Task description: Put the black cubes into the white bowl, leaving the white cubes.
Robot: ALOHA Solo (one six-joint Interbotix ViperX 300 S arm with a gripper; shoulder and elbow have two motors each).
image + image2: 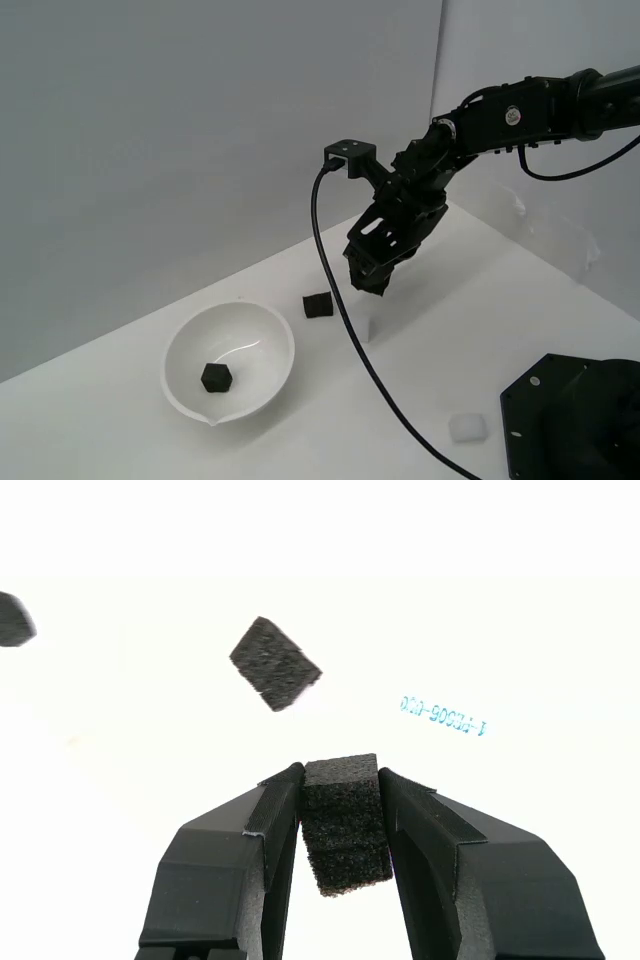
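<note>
- Gripper (342, 825) aloft, fingers (235, 855) pinching a black cube (345, 830) squarely between the pads.
- Foam looks squashy; a slack squeeze could drop it short of the white bowl (270, 385), well off from the fingertips.
- Bowl holds one black cube (217, 377); another (317, 305) sits between fingertips and bowl.
- Blue-labelled white cube (445, 718), washed out, probably just beyond the fingertips — could get clipped.

A lab-like test bench: bare white table (120, 400), plain grey backdrop wall (200, 120), a cabled robot arm (520, 115).
</note>
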